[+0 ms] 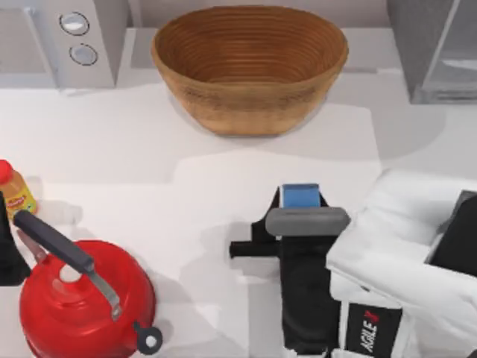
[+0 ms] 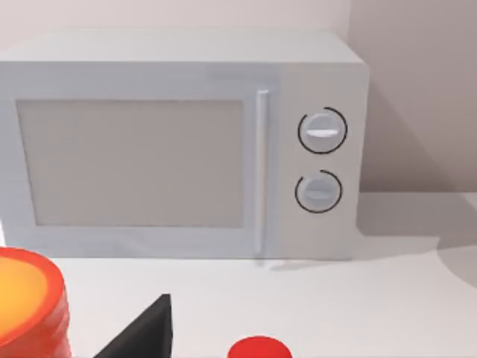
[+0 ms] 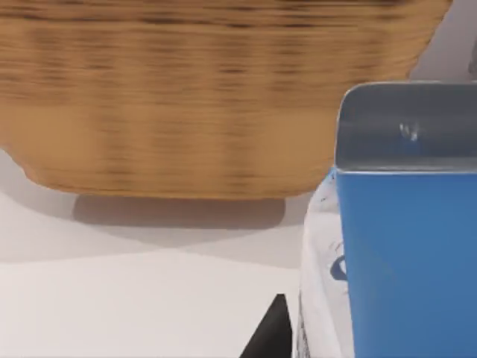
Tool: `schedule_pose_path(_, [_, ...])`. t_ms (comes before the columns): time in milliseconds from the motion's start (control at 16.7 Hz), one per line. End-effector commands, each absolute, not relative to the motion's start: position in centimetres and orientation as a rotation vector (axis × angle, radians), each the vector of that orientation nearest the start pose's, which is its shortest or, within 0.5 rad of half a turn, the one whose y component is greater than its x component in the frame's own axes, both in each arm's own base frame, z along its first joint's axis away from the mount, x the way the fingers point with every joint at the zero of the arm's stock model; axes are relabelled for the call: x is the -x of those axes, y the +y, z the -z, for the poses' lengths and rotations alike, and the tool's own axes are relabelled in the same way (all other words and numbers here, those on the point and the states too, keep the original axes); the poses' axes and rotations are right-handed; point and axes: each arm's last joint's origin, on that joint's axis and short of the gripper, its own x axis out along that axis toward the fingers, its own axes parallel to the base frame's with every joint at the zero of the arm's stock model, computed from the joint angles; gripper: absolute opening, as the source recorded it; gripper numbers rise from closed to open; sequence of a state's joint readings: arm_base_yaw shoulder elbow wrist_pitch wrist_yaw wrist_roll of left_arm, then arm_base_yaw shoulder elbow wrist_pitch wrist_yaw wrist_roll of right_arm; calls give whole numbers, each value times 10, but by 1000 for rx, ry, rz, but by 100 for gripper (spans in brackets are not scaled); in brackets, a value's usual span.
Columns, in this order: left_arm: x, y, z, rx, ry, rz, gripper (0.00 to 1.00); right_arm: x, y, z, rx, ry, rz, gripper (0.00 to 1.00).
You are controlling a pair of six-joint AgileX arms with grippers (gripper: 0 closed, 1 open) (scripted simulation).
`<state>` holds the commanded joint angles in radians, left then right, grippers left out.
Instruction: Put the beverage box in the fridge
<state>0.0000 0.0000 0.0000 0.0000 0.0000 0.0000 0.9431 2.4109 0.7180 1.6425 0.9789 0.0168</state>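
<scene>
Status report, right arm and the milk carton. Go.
Right gripper at milk carton, mid-table, grip unconfirmed. Fridge far right. Left arm parked by kettle. Basket beyond carton.

1. The carton (image 1: 299, 195) is blue on top, white lower down with blue marks.
2. The basket (image 1: 250, 67) is brown, ribbed in darker rings.
3. The kettle (image 1: 82, 302) is red with a dark grey handle.
4. The bottle (image 1: 15, 190) has a red cap and yellow label.
5. The microwave (image 2: 179, 145) is pale grey.
6. The fridge (image 1: 436, 48) is grey.
7. The table (image 1: 149, 171) is white.
8. The right gripper (image 1: 298, 224) is black with a grey bar.
</scene>
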Motion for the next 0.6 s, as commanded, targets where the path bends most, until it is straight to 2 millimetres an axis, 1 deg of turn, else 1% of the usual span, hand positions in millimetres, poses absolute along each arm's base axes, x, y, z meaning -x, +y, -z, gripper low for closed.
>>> schedule_pose_path(600, [-106,-1,-160,0,0,0,100,-219,265,-86,14,11,1,0])
